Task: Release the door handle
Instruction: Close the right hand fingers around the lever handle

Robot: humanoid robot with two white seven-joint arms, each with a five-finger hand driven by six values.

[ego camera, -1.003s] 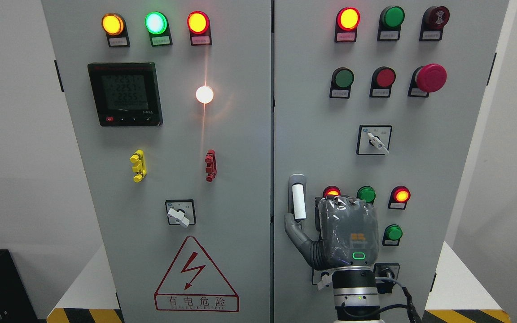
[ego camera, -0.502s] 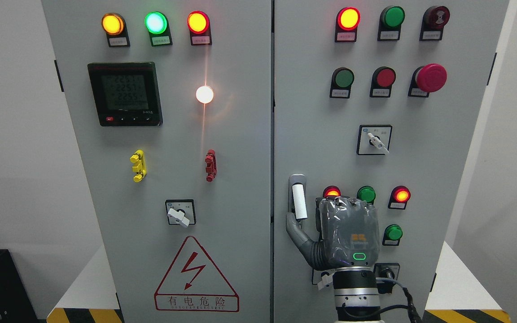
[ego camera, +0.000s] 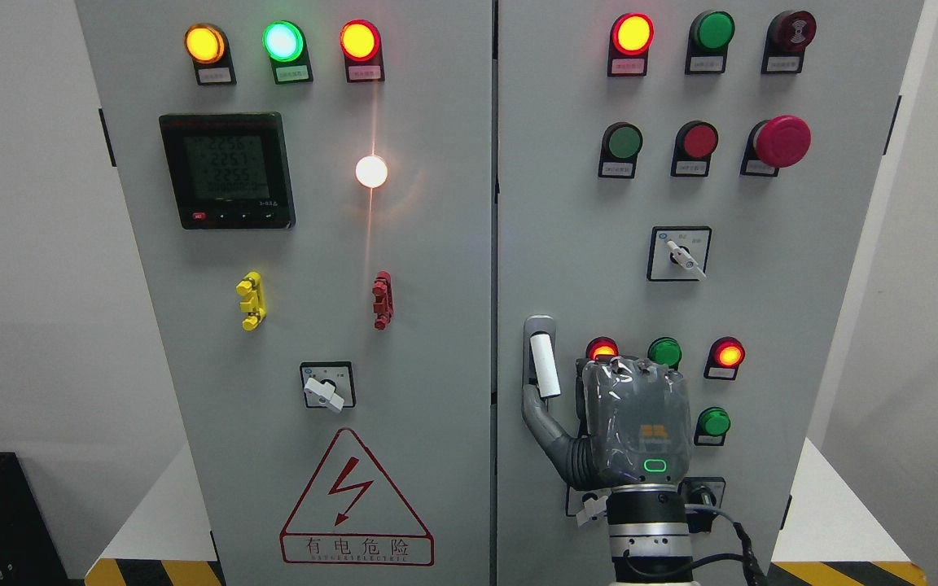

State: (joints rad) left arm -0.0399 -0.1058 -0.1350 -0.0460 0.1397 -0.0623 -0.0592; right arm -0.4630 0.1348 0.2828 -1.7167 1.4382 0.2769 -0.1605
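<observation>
The door handle (ego camera: 545,365) is a white upright lever in a grey recess on the left edge of the cabinet's right door (ego camera: 762,285). My right hand (ego camera: 636,423) rises from the bottom edge, right of the handle, with its back towards the camera. Its thumb (ego camera: 541,417) is spread out to the left, and its tip lies just left of the handle's lower end. The other fingers point at the panel beside the handle and hold nothing. The whole handle shows, with the thumb against its lower end. My left arm is out of view.
Lit red lamps (ego camera: 728,355) and green buttons (ego camera: 713,422) sit around the hand. A rotary switch (ego camera: 679,254) is above it. The left door (ego camera: 314,285) carries a meter (ego camera: 226,171), lamps, a switch (ego camera: 326,386) and a red warning triangle (ego camera: 355,503).
My right hand has shifted slightly to the right and down. The thumb has moved with it. The handle's lower end has swung slightly to the right.
</observation>
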